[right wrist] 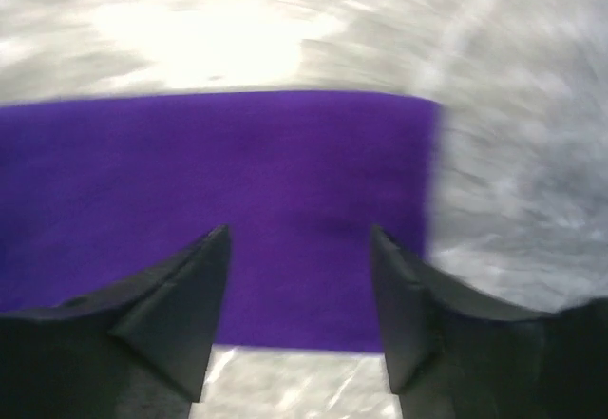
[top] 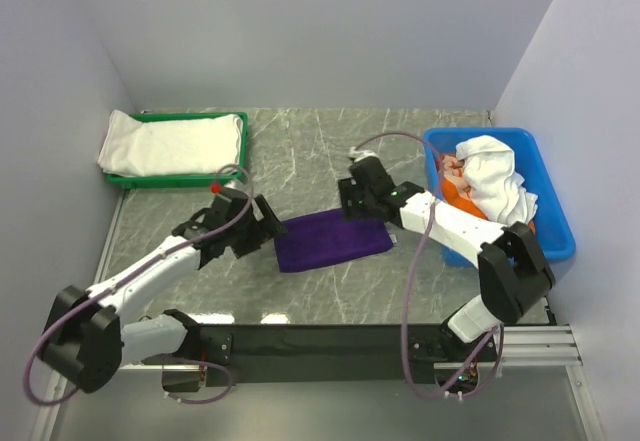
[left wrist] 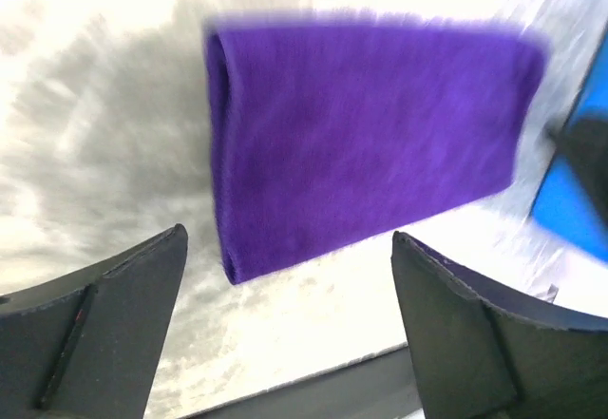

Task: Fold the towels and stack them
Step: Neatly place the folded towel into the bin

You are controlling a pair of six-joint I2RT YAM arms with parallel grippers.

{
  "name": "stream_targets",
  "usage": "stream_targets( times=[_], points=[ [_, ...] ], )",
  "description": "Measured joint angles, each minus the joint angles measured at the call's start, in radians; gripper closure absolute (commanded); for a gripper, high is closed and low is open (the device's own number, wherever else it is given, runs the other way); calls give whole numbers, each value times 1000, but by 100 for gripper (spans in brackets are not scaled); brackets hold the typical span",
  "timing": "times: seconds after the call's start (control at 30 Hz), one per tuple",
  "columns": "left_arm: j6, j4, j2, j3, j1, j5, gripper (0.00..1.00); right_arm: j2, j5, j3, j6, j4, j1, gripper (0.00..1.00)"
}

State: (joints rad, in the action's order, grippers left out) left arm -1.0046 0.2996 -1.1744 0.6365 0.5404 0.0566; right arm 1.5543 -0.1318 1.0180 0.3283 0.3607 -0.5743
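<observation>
folded purple towel (top: 333, 241) flat on table (top: 400, 151)

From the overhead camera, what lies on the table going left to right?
Green tray holding a white towel → purple towel → blue bin with white and orange cloths.

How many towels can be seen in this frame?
4 at least: purple towel folded mid-table; white towel on the green tray; second white towel and orange towel in the blue bin. Others may lie hidden under them.
</observation>
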Motion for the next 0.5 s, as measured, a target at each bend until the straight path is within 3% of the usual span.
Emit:
stream_targets(
  times=[0.2,0.33,0.5],
  points=[
    [109,122,105,77,-190,-79,1,-22,-18,100,-78,13,-273,21],
    [195,188,130,88,-309,-126,1,62,-21,176,-130,23,-445,21],
    [291,256,162,87,-420,-188,1,215,-18,253,-201,31,-571,25]
  ],
)
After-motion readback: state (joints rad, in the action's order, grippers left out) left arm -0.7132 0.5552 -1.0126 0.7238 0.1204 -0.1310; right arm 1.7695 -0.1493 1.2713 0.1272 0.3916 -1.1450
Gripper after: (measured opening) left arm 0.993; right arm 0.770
